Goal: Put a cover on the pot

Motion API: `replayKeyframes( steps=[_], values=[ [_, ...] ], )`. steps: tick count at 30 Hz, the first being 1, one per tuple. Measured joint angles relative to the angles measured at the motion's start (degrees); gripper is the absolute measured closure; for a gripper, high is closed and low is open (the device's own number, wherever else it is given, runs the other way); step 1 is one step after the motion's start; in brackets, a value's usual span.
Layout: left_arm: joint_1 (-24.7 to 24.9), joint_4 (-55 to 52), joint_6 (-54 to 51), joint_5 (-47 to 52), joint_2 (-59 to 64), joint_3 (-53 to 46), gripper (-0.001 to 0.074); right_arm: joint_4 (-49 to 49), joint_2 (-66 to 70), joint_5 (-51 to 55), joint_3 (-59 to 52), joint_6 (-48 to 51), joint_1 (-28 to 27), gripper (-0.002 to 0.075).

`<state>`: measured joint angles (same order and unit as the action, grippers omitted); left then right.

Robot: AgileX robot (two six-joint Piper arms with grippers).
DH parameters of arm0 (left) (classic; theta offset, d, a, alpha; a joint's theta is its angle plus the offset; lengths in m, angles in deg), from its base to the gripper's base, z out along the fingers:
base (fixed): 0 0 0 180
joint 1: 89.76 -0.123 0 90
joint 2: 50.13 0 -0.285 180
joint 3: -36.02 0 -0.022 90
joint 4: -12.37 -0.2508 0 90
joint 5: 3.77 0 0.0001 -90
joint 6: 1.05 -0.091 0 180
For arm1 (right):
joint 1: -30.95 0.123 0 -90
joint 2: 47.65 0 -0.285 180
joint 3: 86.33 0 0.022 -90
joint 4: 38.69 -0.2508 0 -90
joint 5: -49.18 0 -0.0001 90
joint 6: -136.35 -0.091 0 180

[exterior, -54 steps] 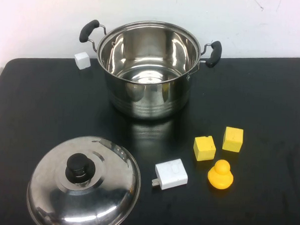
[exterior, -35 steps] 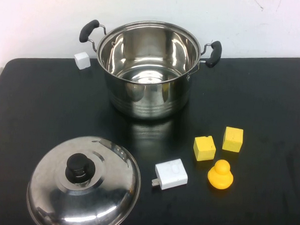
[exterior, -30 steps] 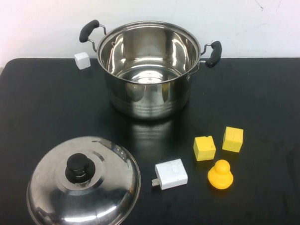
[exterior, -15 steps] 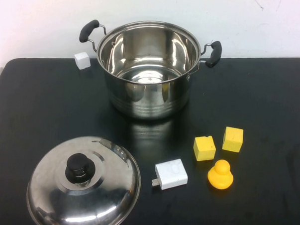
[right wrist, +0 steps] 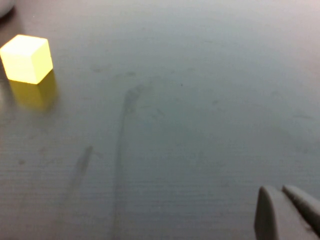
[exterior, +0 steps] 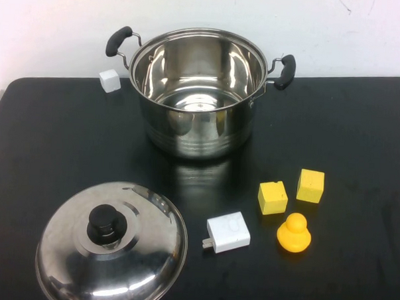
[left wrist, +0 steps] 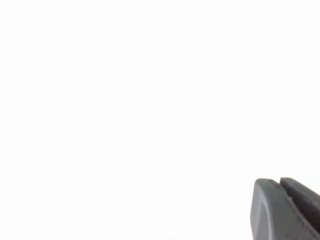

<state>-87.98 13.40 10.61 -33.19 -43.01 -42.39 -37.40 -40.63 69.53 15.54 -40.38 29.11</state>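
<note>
**Pot open, lid waiting**

Pot (exterior: 197, 90) stands uncovered at the worktop's (exterior: 54, 137) far middle; its lid (exterior: 111, 246) lies near left, knob up for grasping. Left end effector (left wrist: 286, 210) closed, empty, off-table. Right end effector (right wrist: 286, 212) apparently closed, empty, over bare worktop.

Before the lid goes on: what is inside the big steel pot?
Nothing shows inside the shiny stainless-steel pot: only its bare floor and reflections. Its near wall hides a strip of floor. The domed steel lid lies on the table, apart from it.
</note>
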Motion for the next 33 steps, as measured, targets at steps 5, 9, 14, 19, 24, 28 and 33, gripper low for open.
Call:
replayKeyframes(
  steps=[5,9,14,19,24,28,33],
  values=[
    [0.0,0.64,0.63,-9.9,-0.22,0.0,0.0736,0.0,0.0,0.0,0.0,0.0,0.0,0.0728],
    [0.0,1.09,0.63,-6.44,-0.22,0.53,0.0736,0.0,0.0,0.0,0.0,0.0,0.0,0.0728],
    [0.0,1.23,0.1,11.71,1.86,10.66,0.0736,0.0,0.0,0.0,0.0,0.0,0.0,0.0728],
    [0.0,1.23,2.29,15.86,12.14,19.92,0.0736,0.0,0.0,0.0,0.0,0.0,0.0,0.0728],
    [0.0,-0.46,9.05,14.81,24.49,21.3,0.0736,0.0,0.0,0.0,0.0,0.0,0.0,0.0728],
    [0.0,-7.88,11.94,12.55,36.1,21.3,0.0736,0.0,0.0,0.0,0.0,0.0,0.0,0.0728],
    [0.0,-20.03,19.62,2.16,50.35,21.3,0.0724,0.0,0.0,0.0,0.0,0.0,0.0,0.0728]
  ],
)
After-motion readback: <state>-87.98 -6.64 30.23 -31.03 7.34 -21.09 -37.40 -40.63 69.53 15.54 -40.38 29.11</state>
